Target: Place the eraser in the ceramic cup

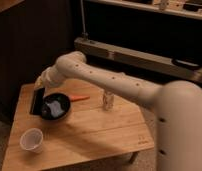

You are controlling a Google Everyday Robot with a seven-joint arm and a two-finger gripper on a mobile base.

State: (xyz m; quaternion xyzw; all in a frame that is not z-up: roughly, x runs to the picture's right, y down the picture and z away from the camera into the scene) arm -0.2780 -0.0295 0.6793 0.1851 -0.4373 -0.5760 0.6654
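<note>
Over the left end of the wooden table, I see the gripper clamped shut on the top of the eraser, which hangs upright just left of the black bowl. The ceramic cup stands upright at the near left, below the eraser and apart from it. An orange stick lies right of the bowl, with a small pale bottle further right.

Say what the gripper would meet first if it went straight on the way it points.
Pointing down and left over the left of the table, the gripper, shut on the eraser, would probably carry it out past the table's left edge; depth is unclear.
</note>
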